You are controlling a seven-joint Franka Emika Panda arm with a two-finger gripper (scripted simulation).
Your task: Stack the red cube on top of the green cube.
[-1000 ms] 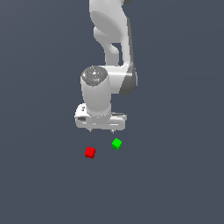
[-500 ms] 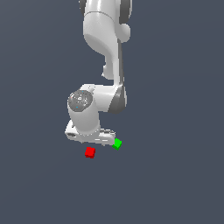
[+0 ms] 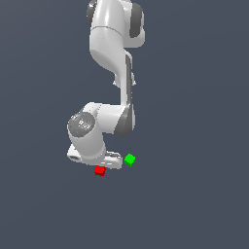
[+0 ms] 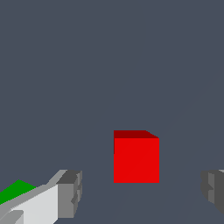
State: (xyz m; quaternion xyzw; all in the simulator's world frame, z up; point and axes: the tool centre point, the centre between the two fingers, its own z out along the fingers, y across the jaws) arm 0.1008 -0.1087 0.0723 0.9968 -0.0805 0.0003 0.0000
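Hovering low over worktop, hand spread wide, released, grasping nothing. Red cube sat on worktop between fingers, touching neither, gap either side. Green cube just beside, toward exterior view's right, apart from red cube; in wrist view only its corner showed behind one finger. Faint marking on wrist joint, unreadable. Worktop plain grey, no edges visible.

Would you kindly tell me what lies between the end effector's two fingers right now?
The small red cube sits between the open end effector fingers, untouched, as the wrist view shows.
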